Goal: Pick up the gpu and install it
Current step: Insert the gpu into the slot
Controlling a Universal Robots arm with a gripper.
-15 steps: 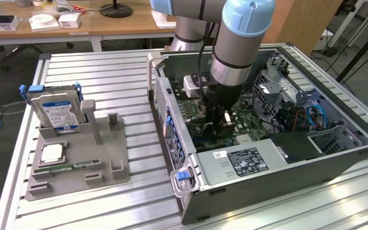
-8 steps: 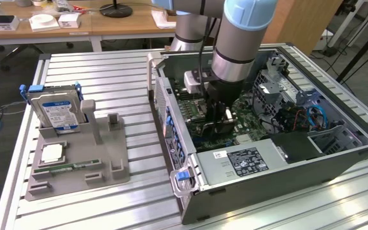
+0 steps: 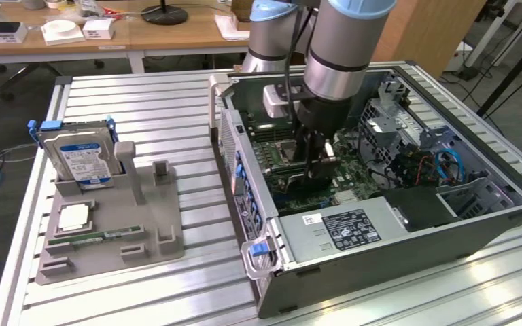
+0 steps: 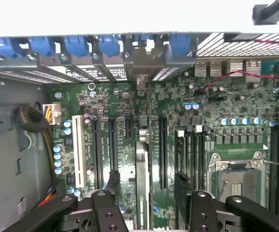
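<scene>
1. Slatted metal table (image 3: 152, 102) carries an open computer case (image 3: 406, 238) and a parts rack (image 3: 107, 238); the rack's upright card posts stand vacant.
2. Tool (image 4: 151, 212) is inside the case, above the motherboard (image 4: 226, 106), jaws spread wide and gripping nothing.
3. The gpu (image 4: 141, 164) stands edge-on between the jaws, clear of both, and appears seated in a slot, its bracket (image 4: 140, 65) at the rear wall.
4. Judgement: seating must be square, with both ends equally deep and the bracket flush; any press should be straight down, without side load.
</scene>
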